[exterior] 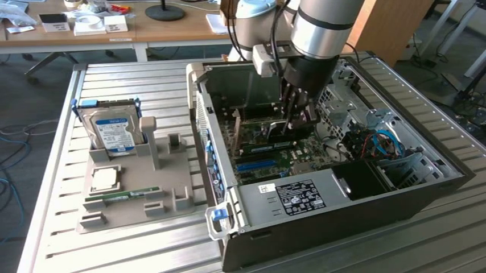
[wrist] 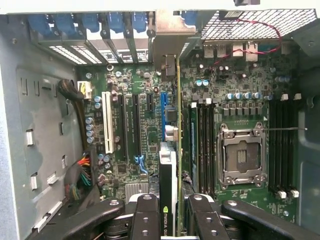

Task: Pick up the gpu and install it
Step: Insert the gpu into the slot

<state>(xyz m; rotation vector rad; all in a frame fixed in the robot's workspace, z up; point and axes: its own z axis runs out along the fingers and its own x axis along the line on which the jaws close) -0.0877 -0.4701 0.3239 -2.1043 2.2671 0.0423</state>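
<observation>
Closest to you, the gripper (wrist: 173, 215) holds the gpu (wrist: 168, 175) edge-on between narrow jaws, over the motherboard (wrist: 240, 100) by the blue slot (wrist: 163, 106) inside the computer case (exterior: 342, 210); judge it stiff, light yet fragile, best gripped by its board edges.

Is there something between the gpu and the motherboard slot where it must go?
Nothing visible does. The gripper holds the gpu on edge over the motherboard, next to the blue slot. No cable or other card shows along it. I cannot tell whether it is already seated.
</observation>
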